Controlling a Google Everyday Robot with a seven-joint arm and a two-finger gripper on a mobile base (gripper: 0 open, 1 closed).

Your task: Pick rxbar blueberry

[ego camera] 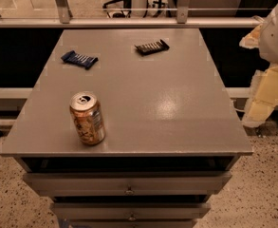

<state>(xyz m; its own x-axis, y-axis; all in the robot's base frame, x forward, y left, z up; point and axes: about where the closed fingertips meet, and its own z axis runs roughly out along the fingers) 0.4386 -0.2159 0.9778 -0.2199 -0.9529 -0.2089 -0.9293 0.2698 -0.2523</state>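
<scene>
The rxbar blueberry (79, 59) lies flat near the far left corner of the bench (176, 108), skewed a little to its edges. The gripper (267, 96) hangs out past the right edge, well apart from the bar, and I cannot tell whether it is apart or together. The likeliest error is a wrong pick. The black-wrapped bar (152, 47) by the far edge has the same shape and sits nearer the arm's side. A low crossing toward the left could also clip the upright drink can (87, 118) near the front left corner and tip it. The bar is thin, so a shallow or off-angle grasp may just push it toward the left edge.
</scene>
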